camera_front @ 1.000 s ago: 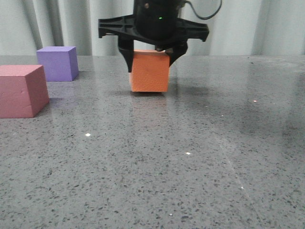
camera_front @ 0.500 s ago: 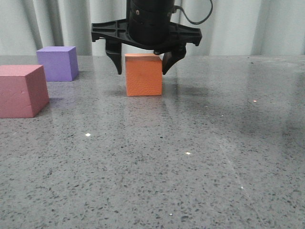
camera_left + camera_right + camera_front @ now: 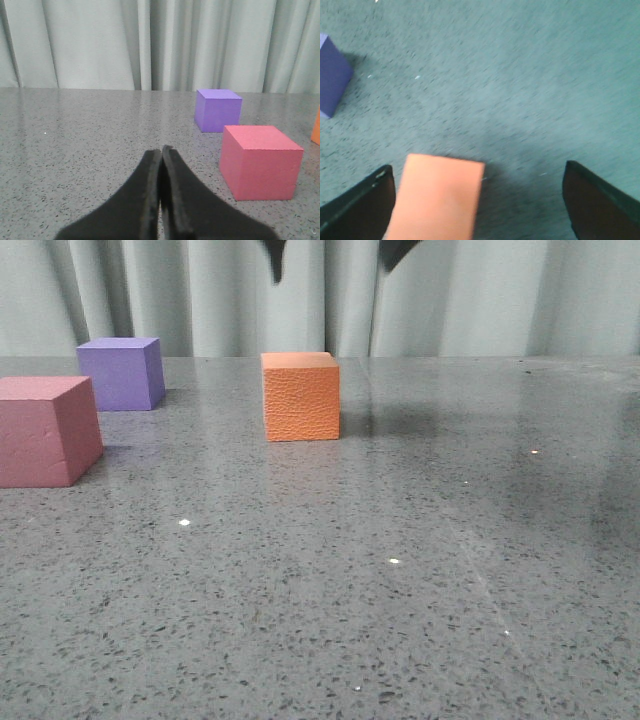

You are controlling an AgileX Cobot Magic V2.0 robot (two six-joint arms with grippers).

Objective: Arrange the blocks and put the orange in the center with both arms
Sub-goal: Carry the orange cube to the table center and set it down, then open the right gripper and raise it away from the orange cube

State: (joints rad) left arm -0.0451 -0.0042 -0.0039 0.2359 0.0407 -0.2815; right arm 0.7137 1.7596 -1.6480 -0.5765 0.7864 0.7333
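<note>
The orange cube stands alone on the grey speckled table, near the middle at the back. The purple cube sits far left at the back, and the pink-red cube is nearer at the left edge. My right gripper is open high above the orange cube, only its fingertips showing at the top of the front view. In the right wrist view the orange cube lies below, close to one finger of the open gripper. My left gripper is shut and empty, left of the pink-red cube and purple cube.
A pale pleated curtain hangs behind the table's far edge. The grey stone tabletop stretches across the front and right of the front view. The purple cube also shows in the right wrist view.
My right gripper let go of the orange cube, opened wide and rose straight up almost out of the front view. The orange cube now rests on the table, slightly left of where it was held.
</note>
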